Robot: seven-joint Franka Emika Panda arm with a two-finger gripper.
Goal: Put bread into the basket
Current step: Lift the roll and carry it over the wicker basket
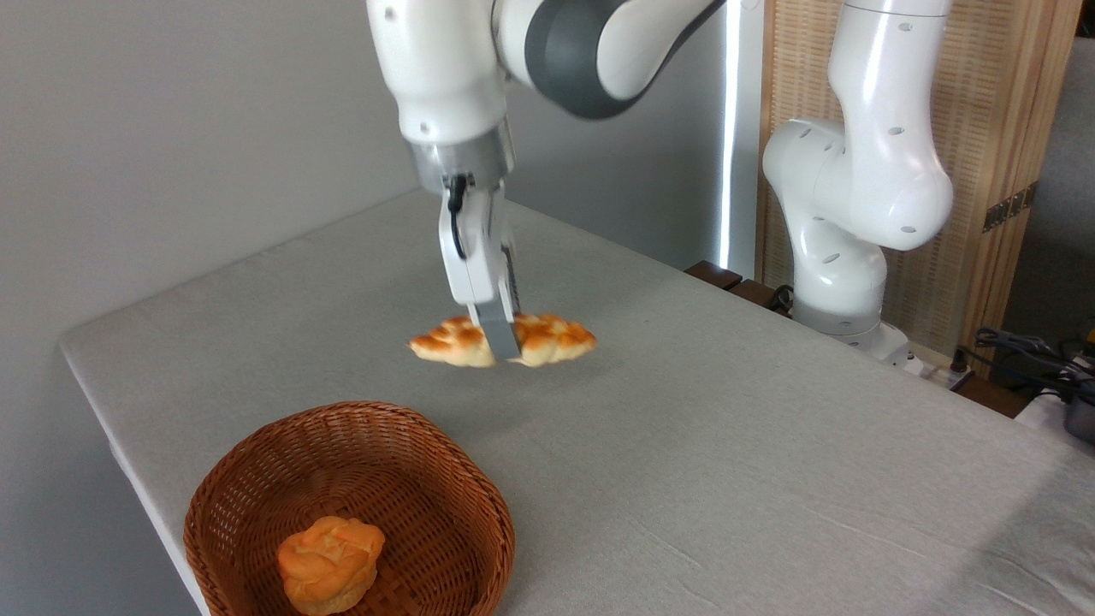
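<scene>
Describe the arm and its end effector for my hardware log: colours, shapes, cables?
The arm has glossy white rounded links with dark grey joint sections. A silver ring meets the slim white end effector, which has grey fingers and a short black cable.

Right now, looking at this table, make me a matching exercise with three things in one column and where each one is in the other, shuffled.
Things:
1. bread
2. round bun
3. basket

Places:
A. lying inside the basket
B. standing on the table, near its front corner
C. held in the air by the pincer

Pairs: 1-C, 2-A, 3-B
</scene>
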